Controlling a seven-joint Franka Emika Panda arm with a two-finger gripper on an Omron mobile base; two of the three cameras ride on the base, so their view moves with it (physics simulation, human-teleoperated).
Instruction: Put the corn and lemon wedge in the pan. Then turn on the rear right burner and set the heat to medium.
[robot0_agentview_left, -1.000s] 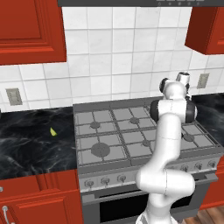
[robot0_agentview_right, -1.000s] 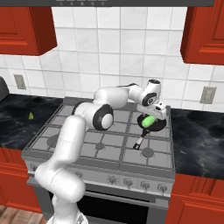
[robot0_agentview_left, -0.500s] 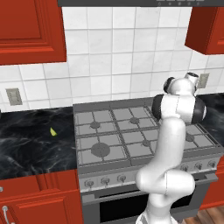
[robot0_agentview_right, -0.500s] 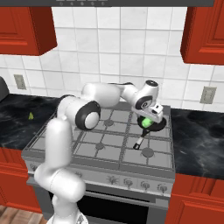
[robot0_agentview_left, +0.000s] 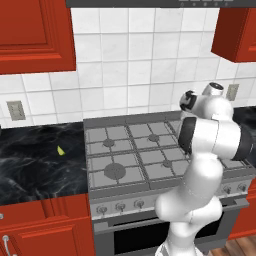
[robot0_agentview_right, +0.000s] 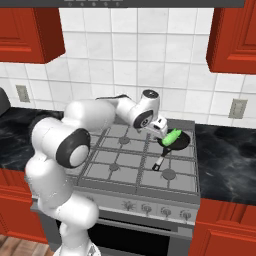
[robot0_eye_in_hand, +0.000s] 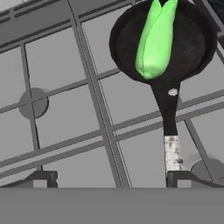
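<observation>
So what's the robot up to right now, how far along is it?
Gripper open, empty. Corn in pan. Lemon wedge on counter, left of stove. Nothing in the way.

Grey steel gas stove (robot0_agentview_left: 150, 165) set between two stretches of black marbled stone counter (robot0_agentview_left: 35, 165) — grey metal grates on top, a row of round grey knobs (robot0_agentview_right: 152, 209) along the front edge, dark oven door (robot0_agentview_right: 135, 240) beneath. White square-tiled backsplash (robot0_agentview_left: 125, 75) behind, with pale wall outlets (robot0_agentview_left: 16, 110) at either side. Red wooden upper cabinets (robot0_agentview_left: 35, 35) above — matching red lower cabinets (robot0_agentview_left: 45, 230) below.
</observation>
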